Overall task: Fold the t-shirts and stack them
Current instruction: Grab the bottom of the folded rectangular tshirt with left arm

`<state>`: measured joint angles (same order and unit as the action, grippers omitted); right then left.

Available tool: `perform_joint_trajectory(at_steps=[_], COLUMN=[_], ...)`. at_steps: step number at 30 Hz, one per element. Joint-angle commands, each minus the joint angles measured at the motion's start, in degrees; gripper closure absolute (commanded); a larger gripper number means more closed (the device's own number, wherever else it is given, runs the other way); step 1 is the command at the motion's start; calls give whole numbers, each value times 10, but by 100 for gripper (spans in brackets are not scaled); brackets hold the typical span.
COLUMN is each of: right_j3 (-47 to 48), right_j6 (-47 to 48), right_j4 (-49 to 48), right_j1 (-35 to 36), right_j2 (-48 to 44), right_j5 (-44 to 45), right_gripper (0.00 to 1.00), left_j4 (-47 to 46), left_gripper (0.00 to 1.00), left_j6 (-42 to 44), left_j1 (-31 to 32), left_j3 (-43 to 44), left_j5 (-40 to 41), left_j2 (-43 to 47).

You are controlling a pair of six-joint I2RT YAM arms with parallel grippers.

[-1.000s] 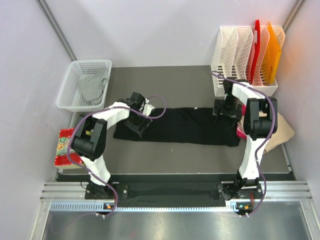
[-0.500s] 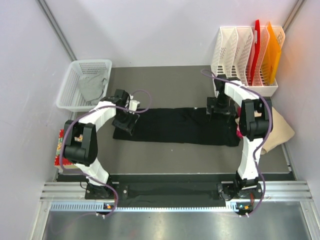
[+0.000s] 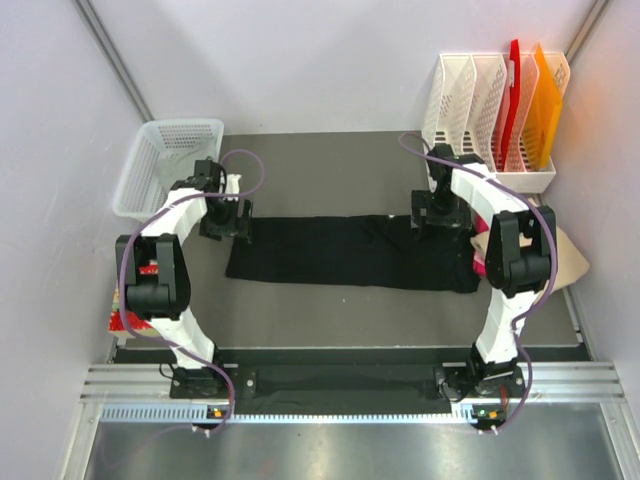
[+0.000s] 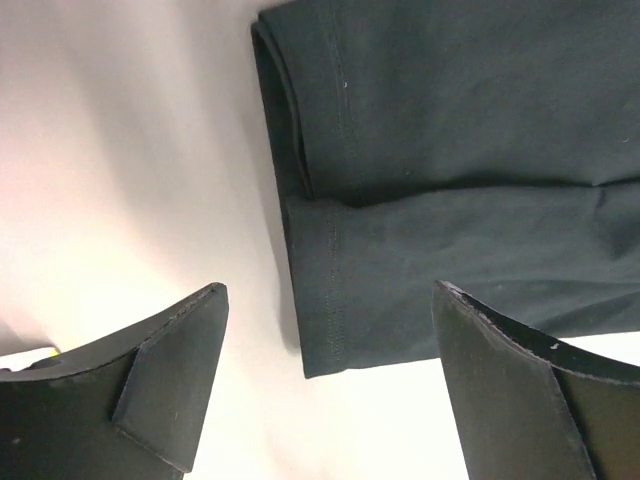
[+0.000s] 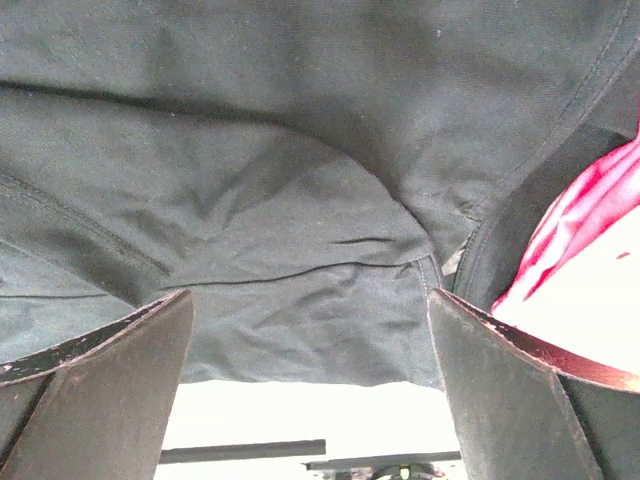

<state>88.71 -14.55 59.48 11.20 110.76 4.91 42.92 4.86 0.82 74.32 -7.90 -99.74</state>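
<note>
The black t-shirt [image 3: 350, 252] lies folded into a long flat strip across the mat. My left gripper [image 3: 225, 218] stands open just off the strip's left end; in the left wrist view the gripper [image 4: 328, 292] frames the shirt's hemmed corner [image 4: 335, 340] with nothing between its fingers. My right gripper [image 3: 437, 214] hangs open over the strip's right end, and in the right wrist view the gripper [image 5: 310, 296] is above wrinkled black cloth [image 5: 300, 160]. A pink shirt [image 3: 481, 264] [image 5: 585, 220] and a tan shirt [image 3: 562, 262] lie at the right. A grey shirt [image 3: 170, 170] sits in the basket, mostly hidden by my left arm.
A white mesh basket [image 3: 150, 160] stands at the back left. A white file rack [image 3: 470, 100] with red and orange folders [image 3: 535, 100] is at the back right. A red patterned packet [image 3: 128, 318] lies at the left edge, partly under my left arm.
My left gripper has slid left and back off the shirt's left end and opened wider. My right gripper has shifted slightly left and stays open.
</note>
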Motion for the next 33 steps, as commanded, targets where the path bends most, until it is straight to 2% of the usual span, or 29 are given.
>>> perform_joint_trajectory(at_steps=[1, 10, 20, 23, 24, 26, 28, 30, 31, 33], right_j3=[-1, 9, 6, 5, 5, 4, 4, 5, 5, 6], right_j6=[1, 2, 2, 3, 3, 3, 2, 2, 2, 2], right_j4=[-9, -2, -2, -4, -4, -4, -4, -4, -5, -5], right_j1=[3, 15, 21, 23, 25, 26, 29, 30, 30, 31], right_j2=[-36, -44, -59, -59, -59, -58, -58, -57, -57, -56], right_j5=[0, -1, -6, -10, -11, -10, -11, -12, -13, -16], right_gripper=[0, 0, 0, 0, 0, 0, 0, 0, 0, 0], left_j4=[-7, -3, -14, -19, -19, -22, -25, -22, -21, -17], left_gripper=[13, 16, 17, 29, 37, 47, 61, 71, 81, 94], left_j6=[-19, -21, -13, -14, -13, -16, -19, -21, -23, -23], left_j1=[3, 2, 1, 5, 8, 19, 30, 33, 34, 34], left_j3=[-9, -14, -21, -23, -24, -27, -30, -29, -28, -25], left_j5=[-14, -64, -58, -70, -71, -67, -63, -63, -65, -66], left_j2=[-11, -80, -120, -129, -133, -134, -132, -134, -135, -134])
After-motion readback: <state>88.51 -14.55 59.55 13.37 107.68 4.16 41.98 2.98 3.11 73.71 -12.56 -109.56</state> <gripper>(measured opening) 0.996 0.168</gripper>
